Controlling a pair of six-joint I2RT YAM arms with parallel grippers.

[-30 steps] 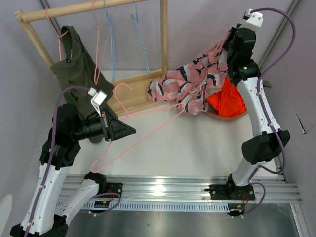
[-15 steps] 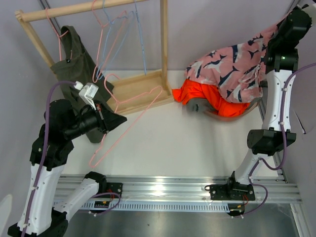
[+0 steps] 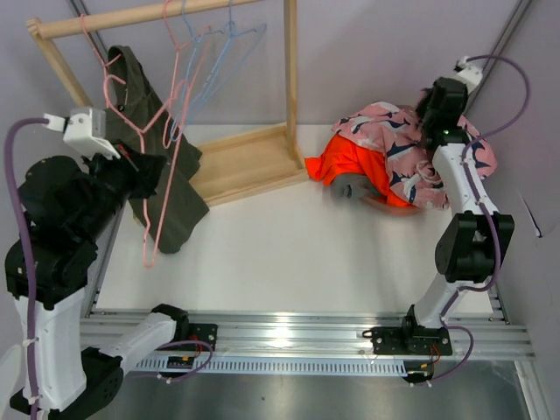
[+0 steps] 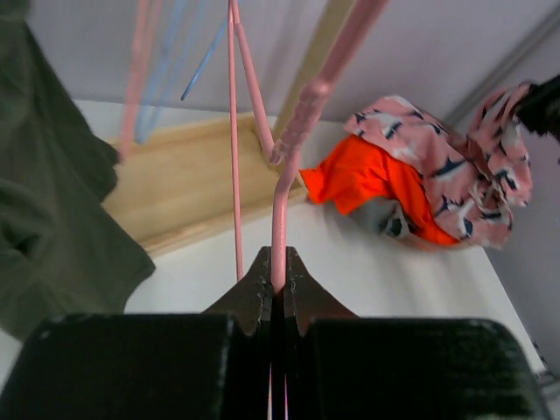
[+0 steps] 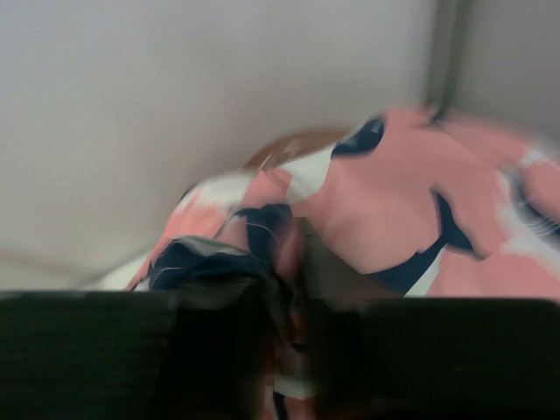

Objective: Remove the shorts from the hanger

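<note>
My left gripper (image 4: 278, 262) is shut on the wire of a bare pink hanger (image 4: 278, 219), held high beside the rack; the top view has this gripper (image 3: 150, 172) in front of the dark olive shorts (image 3: 175, 206), which hang from the rail. The pink patterned shorts (image 3: 389, 144) lie on a heap at the far right, over the orange shorts (image 3: 350, 162) and a grey pair (image 3: 350, 186). My right gripper (image 3: 429, 129) points nearly level over that pink cloth. In the blurred right wrist view, pink fabric (image 5: 385, 201) sits between the fingers (image 5: 302, 271); how wide they stand is unclear.
A wooden rack with a top rail (image 3: 157, 16) and a flat base (image 3: 245, 162) stands at the back left. Several empty pink and blue hangers (image 3: 210, 52) dangle from the rail. Walls close in behind and on the right.
The right arm swung the pink patterned shorts off the hanger, over to the right and down onto the heap. The left arm lifted the bare pink hanger up toward the rack.
</note>
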